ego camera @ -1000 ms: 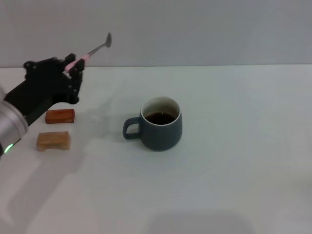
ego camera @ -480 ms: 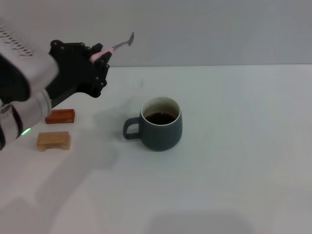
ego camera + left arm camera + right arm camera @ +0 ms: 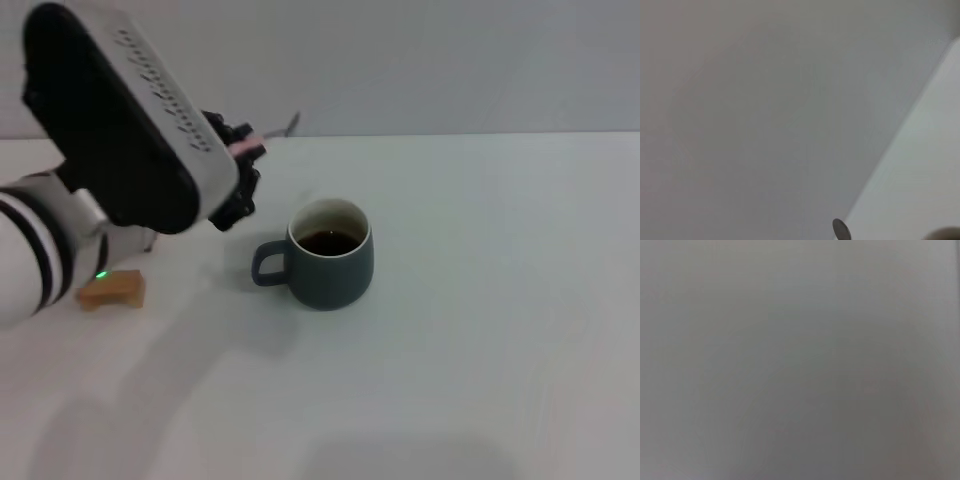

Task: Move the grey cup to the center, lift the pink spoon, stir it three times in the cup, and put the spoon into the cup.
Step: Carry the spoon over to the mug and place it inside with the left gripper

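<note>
The grey cup (image 3: 331, 255) stands on the white table (image 3: 480, 300) near the middle, handle toward my left, dark liquid inside. My left gripper (image 3: 243, 172) is raised left of and behind the cup and is shut on the pink spoon (image 3: 262, 137). The spoon's pink handle shows at the fingers and its grey neck points up and right. The spoon's bowl also shows in the left wrist view (image 3: 841, 230). My left arm's forearm hides much of the gripper. The right gripper is out of view.
A tan block (image 3: 112, 290) lies on the table at the left, partly hidden under my left arm. A grey wall rises behind the table's far edge.
My left arm has swung to the right toward the cup, carrying the spoon. Its forearm now covers the red-brown block. The cup has not moved.
</note>
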Available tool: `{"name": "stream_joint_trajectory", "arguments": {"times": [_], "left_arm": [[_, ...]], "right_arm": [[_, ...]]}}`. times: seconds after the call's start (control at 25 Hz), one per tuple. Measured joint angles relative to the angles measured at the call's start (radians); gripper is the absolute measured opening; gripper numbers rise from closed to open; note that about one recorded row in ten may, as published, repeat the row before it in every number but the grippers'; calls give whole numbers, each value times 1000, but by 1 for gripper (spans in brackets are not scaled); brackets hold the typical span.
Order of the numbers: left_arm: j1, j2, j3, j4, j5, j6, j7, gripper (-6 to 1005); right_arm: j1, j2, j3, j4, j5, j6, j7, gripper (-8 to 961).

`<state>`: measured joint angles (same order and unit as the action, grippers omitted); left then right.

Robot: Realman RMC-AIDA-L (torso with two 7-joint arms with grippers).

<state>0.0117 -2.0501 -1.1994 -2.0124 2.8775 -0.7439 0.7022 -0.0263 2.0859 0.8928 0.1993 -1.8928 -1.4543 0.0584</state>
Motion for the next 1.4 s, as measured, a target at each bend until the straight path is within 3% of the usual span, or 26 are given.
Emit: {"name": "stream_joint_trajectory", "arguments": {"times": [0.48,0.64,0.84,1.0,1.04,1.4], "left_arm": [[-77,-5,8,0,-2,-114,56,144],[-116,-2,-51,6,-41,-151,79,144],[-149,-4,-265,7,-373,-278,279,144],[-181,-4,-344,14,-452,-372,325,145],[-204,-5,-402,26,-516,-445,357,145],[-225,-6,-459,29,-571,-560,406,145]], "right_arm": [[-1,2,-10,-12,59,10,0,0],[4,2,-11,-12,59,16,0,-1],[9,2,-11,-12,57,28,0,-1],[14,2,-11,-10,54,36,0,-1],[20,2,-11,-11,54,39,0,-1],[27,2,-14,-7,53,52,-4,-1]]}}
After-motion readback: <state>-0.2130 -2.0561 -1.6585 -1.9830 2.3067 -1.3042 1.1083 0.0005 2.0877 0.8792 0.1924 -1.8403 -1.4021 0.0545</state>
